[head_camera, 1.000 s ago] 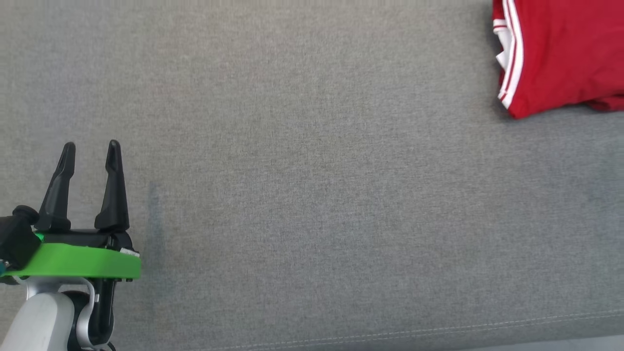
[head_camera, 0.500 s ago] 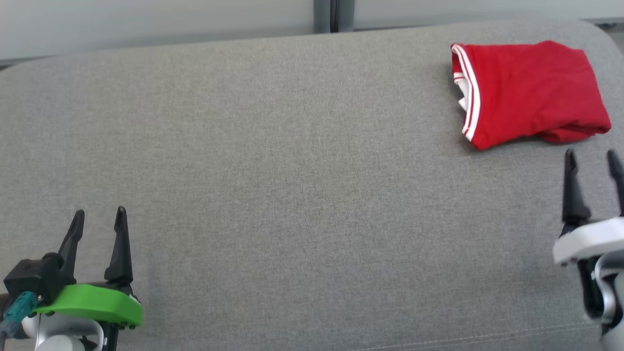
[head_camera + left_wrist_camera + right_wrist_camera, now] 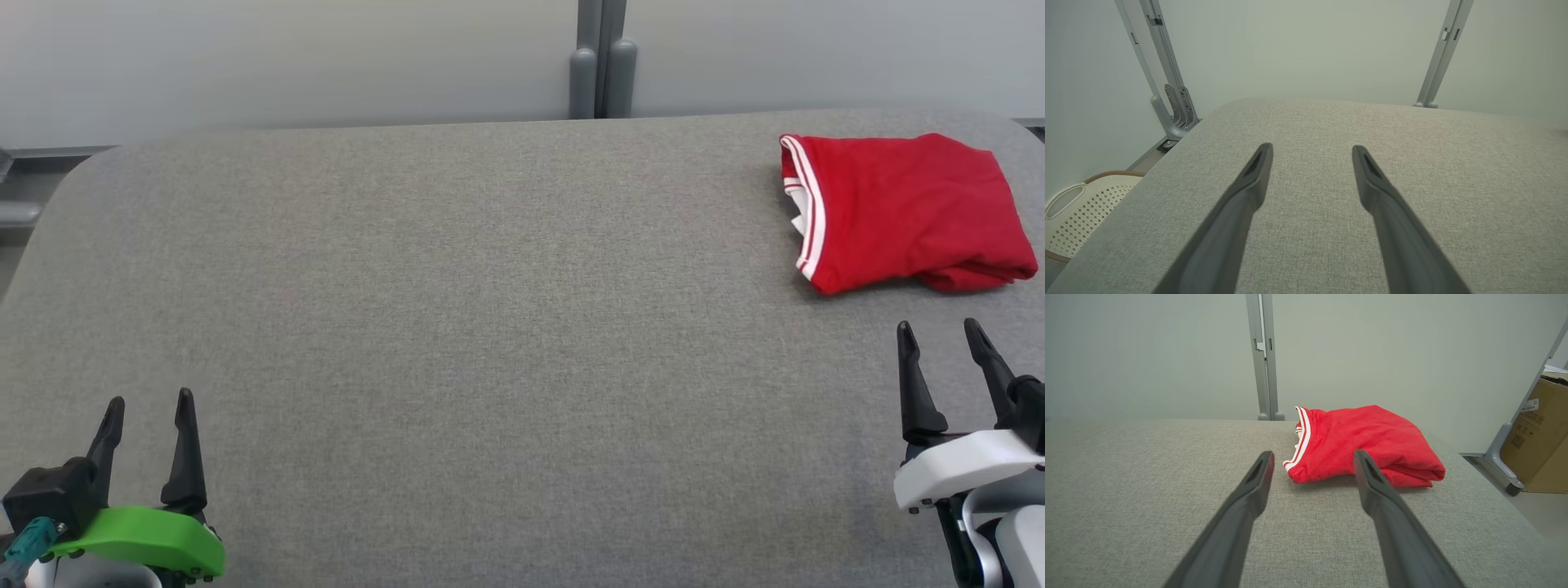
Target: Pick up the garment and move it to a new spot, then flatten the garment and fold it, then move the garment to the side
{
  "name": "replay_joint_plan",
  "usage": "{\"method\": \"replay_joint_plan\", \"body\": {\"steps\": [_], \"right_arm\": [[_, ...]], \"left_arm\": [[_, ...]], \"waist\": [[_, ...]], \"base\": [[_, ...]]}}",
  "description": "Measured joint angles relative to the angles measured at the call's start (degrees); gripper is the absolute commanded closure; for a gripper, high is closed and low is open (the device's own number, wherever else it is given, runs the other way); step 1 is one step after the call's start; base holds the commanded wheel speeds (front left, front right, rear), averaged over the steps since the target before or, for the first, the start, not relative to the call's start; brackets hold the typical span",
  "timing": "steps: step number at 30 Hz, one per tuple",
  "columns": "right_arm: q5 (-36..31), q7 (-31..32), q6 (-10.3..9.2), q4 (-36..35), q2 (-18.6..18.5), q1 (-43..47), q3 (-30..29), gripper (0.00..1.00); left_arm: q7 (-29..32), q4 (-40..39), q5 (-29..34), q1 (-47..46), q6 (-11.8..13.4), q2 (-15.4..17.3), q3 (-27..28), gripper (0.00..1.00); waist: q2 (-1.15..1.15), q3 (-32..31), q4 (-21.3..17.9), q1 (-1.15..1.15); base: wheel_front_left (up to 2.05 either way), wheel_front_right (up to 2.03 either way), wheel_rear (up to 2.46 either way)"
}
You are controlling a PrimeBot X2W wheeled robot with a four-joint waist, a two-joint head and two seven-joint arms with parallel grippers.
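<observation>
As we hold both arms low over the grey padded table (image 3: 490,286), the left gripper (image 3: 151,398) and the right gripper (image 3: 937,327) each stand with their two long dark fingers spread wide and empty. A green mount (image 3: 147,535) sits at the base of the left pair and a white mount (image 3: 963,474) at the base of the right pair.

We see the red garment (image 3: 906,212), folded into a compact bundle with white-striped trim, lying on the table just ahead of the right fingertips, near them but apart. From the right wrist, the striped edge shows in the gap between the two fingers, while the bulk of the cloth runs behind the right-hand finger and out past it. The garment lies well apart from the left fingers, far off to their right.

Beyond the right-hand finger of the right gripper, off the table, we make out a cardboard box (image 3: 1541,437) with a white sticker (image 3: 1529,405) and dark printed marks, all too small for us to read.

To the left of the left fingers, below the table's edge, sits a pale perforated basket (image 3: 1081,204) with a brown rim. Grey metal posts (image 3: 600,73) rise against the pale wall beyond both sets of fingertips.
</observation>
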Motion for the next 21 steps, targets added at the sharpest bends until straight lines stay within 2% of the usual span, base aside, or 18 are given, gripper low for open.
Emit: {"method": "replay_joint_plan", "body": {"steps": [6, 7, 14, 21], "right_arm": [[-0.5, -0.1, -0.07, -0.8, 0.0, 1.0, 0.0, 0.0], [-0.5, -0.1, -0.08, -0.9, 0.0, 1.5, -0.3, 1.0], [-0.2, 0.1, 0.05, 2.2, 3.3, 3.5, 0.6, 1.0], [4.1, 1.1, 0.94, 2.6, 3.8, 3.5, 0.1, 1.0]], "left_arm": [[0.0, 0.4, 0.0, -0.1, 0.0, -0.7, -0.6, 0.0], [0.0, 0.5, 0.0, -0.1, 0.0, -0.7, -0.8, 1.0], [0.1, 3.7, -0.1, 1.4, -0.1, -3.6, -2.5, 1.0], [1.6, 3.7, -4.3, 1.4, -0.6, -4.2, -1.7, 1.0]], "waist": [[0.0, -0.5, 2.3, 0.0], [0.0, -0.6, 2.7, 0.0], [0.0, -0.7, 3.3, 0.0], [0.0, -0.9, 3.0, 0.0]], "base": [[0.0, 0.0, 0.0], [0.0, 0.0, 0.0], [0.0, 0.0, 0.0], [0.0, 0.0, 0.0]]}}
